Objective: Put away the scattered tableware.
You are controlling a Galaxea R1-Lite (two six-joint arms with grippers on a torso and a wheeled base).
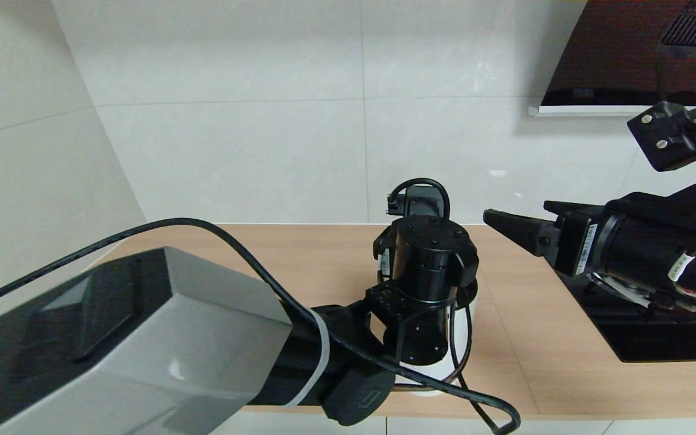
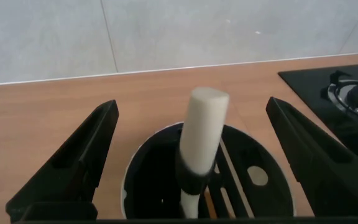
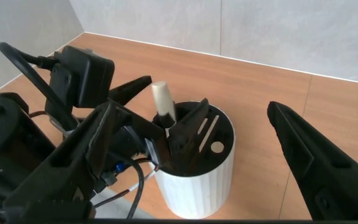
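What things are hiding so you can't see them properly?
- Bottom end of the white-handled utensil: down inside the white holder in both wrist views, so spoon, fork or knife cannot be told.
- Most of the holder in the head view: the left arm stands in front of it.
- The stove in the left wrist view: cut off by the picture's edge.
- Whatever else sits in the holder's slots: too dark there.

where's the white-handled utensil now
In the left wrist view the white-handled utensil stands in the white holder on the counter, between the fingers of the left gripper, left of the hob.
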